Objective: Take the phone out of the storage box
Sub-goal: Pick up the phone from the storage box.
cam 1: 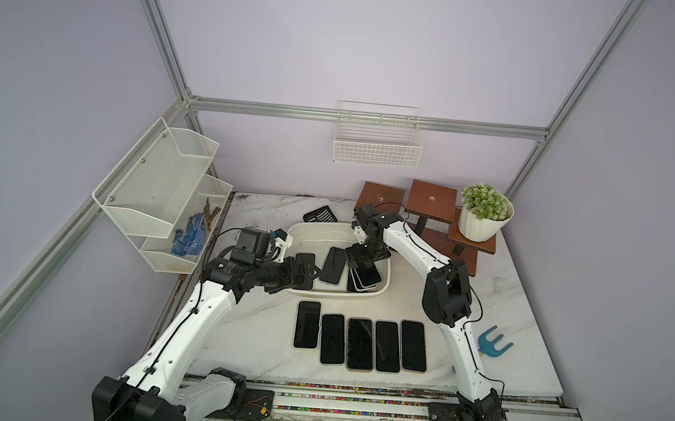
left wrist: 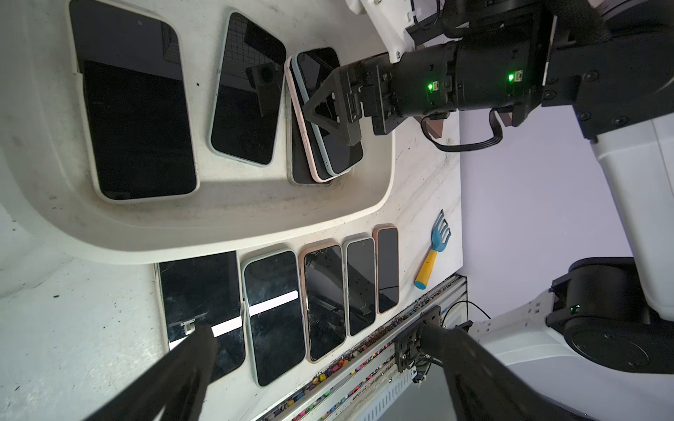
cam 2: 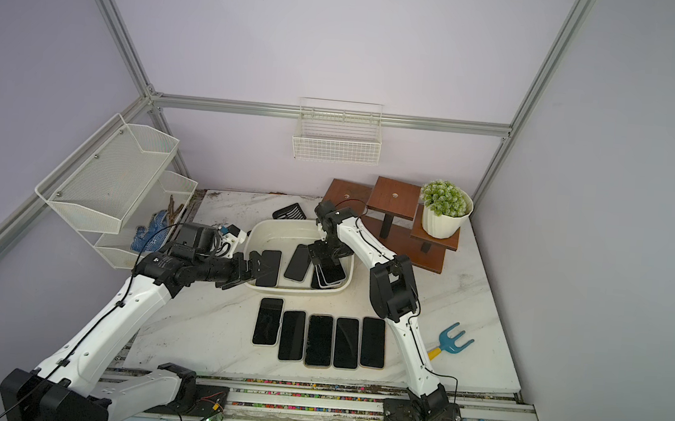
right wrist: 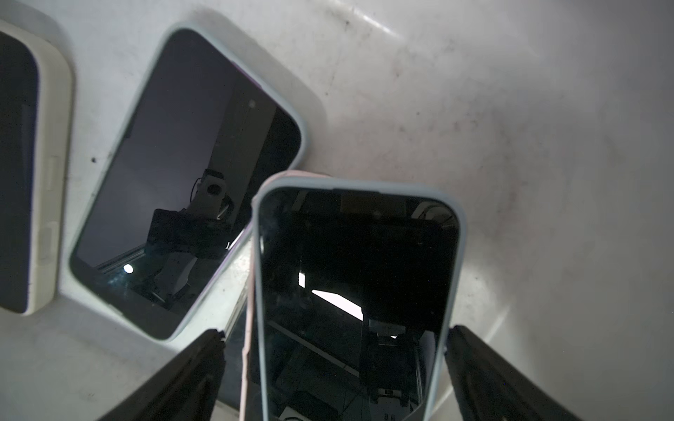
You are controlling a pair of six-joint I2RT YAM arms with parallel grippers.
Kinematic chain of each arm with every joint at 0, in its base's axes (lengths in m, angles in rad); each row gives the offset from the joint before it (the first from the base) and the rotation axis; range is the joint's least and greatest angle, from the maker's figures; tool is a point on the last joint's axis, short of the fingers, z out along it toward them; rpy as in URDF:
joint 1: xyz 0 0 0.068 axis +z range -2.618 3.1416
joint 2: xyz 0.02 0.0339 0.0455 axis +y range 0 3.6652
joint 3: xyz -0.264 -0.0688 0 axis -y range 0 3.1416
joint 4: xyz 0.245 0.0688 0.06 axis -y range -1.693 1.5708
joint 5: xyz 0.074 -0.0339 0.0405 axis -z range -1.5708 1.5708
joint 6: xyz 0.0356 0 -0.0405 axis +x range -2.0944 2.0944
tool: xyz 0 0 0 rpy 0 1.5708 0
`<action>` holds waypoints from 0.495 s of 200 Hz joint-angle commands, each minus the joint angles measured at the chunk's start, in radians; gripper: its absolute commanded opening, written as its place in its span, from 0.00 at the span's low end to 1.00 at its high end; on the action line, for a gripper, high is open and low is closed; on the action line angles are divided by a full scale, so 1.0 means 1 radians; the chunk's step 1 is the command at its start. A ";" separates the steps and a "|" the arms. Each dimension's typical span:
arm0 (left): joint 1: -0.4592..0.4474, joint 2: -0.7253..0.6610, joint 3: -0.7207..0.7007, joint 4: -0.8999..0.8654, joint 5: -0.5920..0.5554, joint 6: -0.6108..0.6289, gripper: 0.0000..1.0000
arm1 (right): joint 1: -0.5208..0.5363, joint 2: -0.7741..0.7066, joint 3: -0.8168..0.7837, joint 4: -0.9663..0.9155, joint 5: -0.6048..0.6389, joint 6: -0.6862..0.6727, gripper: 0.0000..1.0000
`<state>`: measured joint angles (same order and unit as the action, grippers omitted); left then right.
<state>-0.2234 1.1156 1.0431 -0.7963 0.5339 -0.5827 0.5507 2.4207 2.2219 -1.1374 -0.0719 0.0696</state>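
In both top views the storage box [cam 1: 319, 231] sits on the table [cam 1: 258, 338], toward its back edge. I'd call the job about half done: five phones [cam 1: 360, 344] lie side by side near the front edge, out of the box, while others lie inside. The left gripper [cam 1: 306, 271] hangs over the box's left end, the right gripper [cam 1: 358, 259] over its right end. One blue hand rake [cam 1: 493, 344] lies near the right edge.

The left wrist camera lets me count what is left: one cream-cased phone [left wrist: 135, 116] and one blue-cased phone [left wrist: 248, 94] flat and apart on the box floor, plus a stack of three [left wrist: 339, 156] at the right end, so five to go. This claw's fingers [left wrist: 189, 364] stand wide apart, holding nothing.

The right wrist camera looks down on the top phone [right wrist: 357, 291] of the stack, blue-cased over a pink one. The right claw straddles it, spread wide, not clamped. Whether a pad touches its edge I cannot tell.
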 commanded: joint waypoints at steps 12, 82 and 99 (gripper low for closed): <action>0.009 -0.040 0.016 -0.006 -0.008 0.010 1.00 | 0.005 0.024 0.023 -0.015 0.088 0.028 1.00; 0.015 -0.041 0.003 0.007 -0.006 0.005 1.00 | 0.005 0.062 0.022 -0.037 0.025 0.019 1.00; 0.015 -0.037 0.003 0.009 -0.004 0.003 1.00 | 0.005 0.068 0.022 -0.042 0.023 0.018 0.97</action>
<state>-0.2153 1.0859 1.0428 -0.8028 0.5270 -0.5831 0.5594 2.4573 2.2314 -1.1378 -0.0422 0.0849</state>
